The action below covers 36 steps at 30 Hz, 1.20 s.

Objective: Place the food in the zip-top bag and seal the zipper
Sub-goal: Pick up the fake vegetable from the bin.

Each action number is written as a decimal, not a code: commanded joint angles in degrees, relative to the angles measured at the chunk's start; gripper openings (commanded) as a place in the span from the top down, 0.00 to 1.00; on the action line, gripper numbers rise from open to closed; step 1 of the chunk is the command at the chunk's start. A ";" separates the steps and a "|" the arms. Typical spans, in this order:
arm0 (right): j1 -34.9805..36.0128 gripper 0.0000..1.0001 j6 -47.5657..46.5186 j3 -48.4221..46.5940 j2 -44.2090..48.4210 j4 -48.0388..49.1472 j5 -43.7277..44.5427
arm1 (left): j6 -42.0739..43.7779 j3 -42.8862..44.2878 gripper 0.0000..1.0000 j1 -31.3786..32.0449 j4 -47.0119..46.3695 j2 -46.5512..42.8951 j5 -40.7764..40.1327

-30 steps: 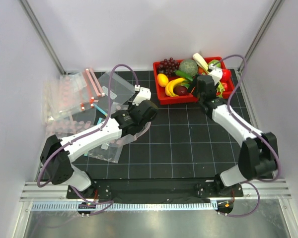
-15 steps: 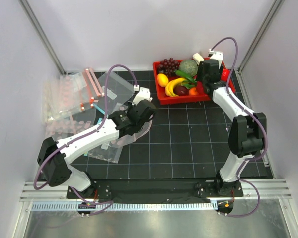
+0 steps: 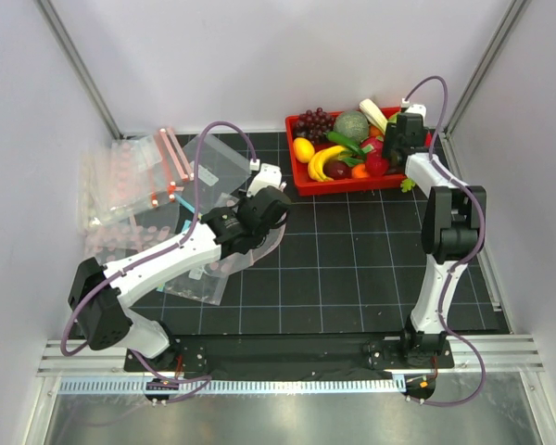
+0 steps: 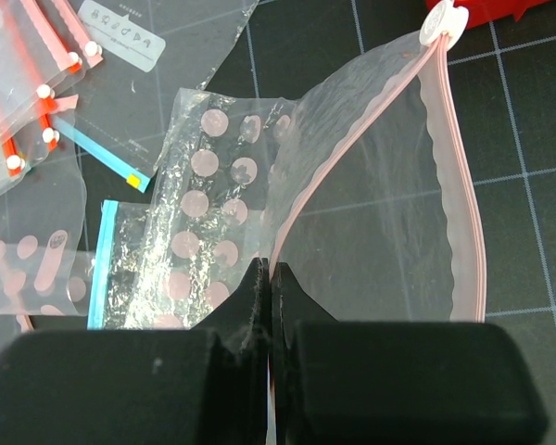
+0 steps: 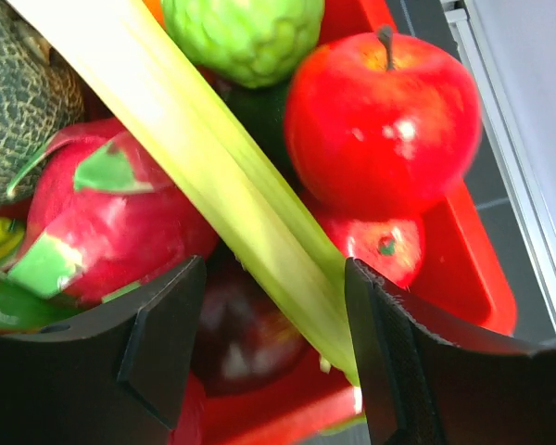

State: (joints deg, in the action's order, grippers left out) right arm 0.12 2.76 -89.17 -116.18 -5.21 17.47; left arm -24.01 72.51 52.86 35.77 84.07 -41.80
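Our left gripper is pinched shut on the bag rim at 9 o'clock; right gripper sits open around the celery at 1 o'clock. Close off-centre and we could squirt that slanted stalk out.

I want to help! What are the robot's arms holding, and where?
Left jaws pinch the clear bag at its zipper. Right jaws are open around the celery, holding nothing.

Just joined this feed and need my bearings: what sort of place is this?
Probably a lab test cell, not a kitchen: plain white walls on aluminium framing, a black gridded mat, and toy produce in a red tray, plus a pile of clear bags.
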 commanded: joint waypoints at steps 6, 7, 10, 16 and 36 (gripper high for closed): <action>0.58 0.61 -2.15 -6.99 -2.83 -1.29 -2.88 | -0.34 1.05 1.00 0.40 0.09 -0.40 -0.38; 0.58 0.64 -2.15 -7.07 -2.65 -1.55 -3.32 | -0.25 1.14 1.00 0.49 0.09 -0.49 -0.47; 0.67 0.77 -2.24 -6.12 -0.90 -1.12 -4.90 | -0.34 1.05 1.00 0.49 0.35 -0.66 -0.56; 0.67 0.84 -4.43 0.21 5.35 4.86 -6.14 | -0.42 1.05 1.00 0.58 0.36 -0.75 -0.30; 0.58 0.94 -0.83 -1.10 20.10 5.56 -7.89 | -0.42 1.23 1.00 0.75 0.79 -0.66 -1.00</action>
State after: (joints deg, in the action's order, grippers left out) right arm 0.54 0.14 -88.18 -102.35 -3.09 10.57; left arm -24.01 72.51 53.41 36.71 84.07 -41.78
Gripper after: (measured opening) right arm 0.210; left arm 0.016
